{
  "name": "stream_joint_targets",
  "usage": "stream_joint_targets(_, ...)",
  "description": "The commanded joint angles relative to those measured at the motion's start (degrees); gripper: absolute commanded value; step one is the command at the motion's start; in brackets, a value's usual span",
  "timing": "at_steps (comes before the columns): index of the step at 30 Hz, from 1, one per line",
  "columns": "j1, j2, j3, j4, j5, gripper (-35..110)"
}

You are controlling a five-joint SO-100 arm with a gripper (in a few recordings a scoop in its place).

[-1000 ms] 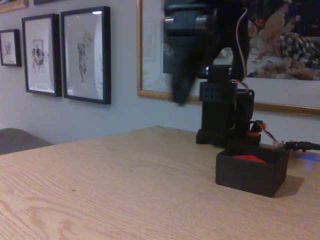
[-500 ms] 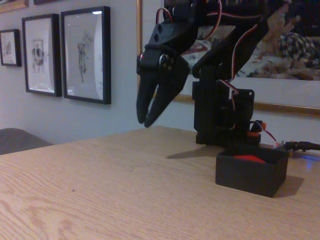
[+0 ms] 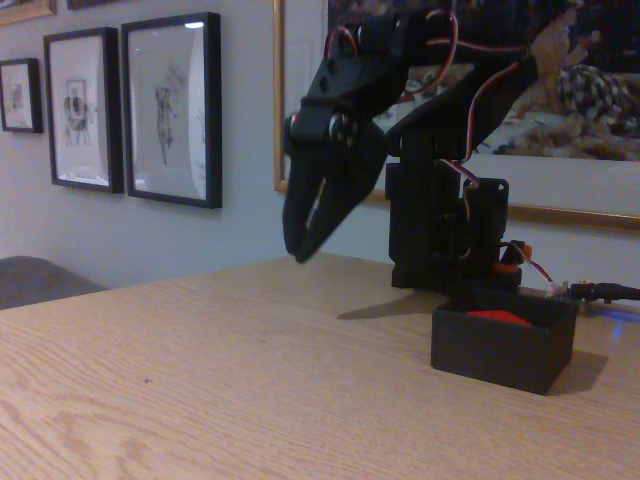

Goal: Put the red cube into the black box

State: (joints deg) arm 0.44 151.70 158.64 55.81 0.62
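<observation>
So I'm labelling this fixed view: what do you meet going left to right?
Framed pictures on the wall → end effector, hanging above the table → black box with the red cube inside.

On the right of the wooden table (image 3: 200, 370), the black box (image 3: 502, 350) is seen standing just in front of the arm's black base (image 3: 445, 230), and the top of the red cube (image 3: 498, 317) is visible inside it above the rim. The gripper (image 3: 300, 252) is held in the air to the left of the box, well clear of the tabletop, pointing downward with its fingertips nearly together and nothing between them. Framed pictures (image 3: 170, 108) are hung on the wall behind.
</observation>
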Motion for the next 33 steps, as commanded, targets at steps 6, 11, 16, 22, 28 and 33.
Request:
stream_joint_targets(6,0.6,4.5,2.2,1.0,1.1,-1)
stream_joint_targets(11,1.1,4.3,2.5,0.5,1.2,-2)
stream_joint_targets(16,2.3,4.0,2.4,0.5,1.2,-2)
stream_joint_targets(22,3.2,1.8,2.1,-0.4,1.4,-3)
stream_joint_targets(28,3.5,1.3,1.8,-0.5,1.4,-3)
stream_joint_targets(33,3.7,2.2,2.0,-0.2,1.3,-3)
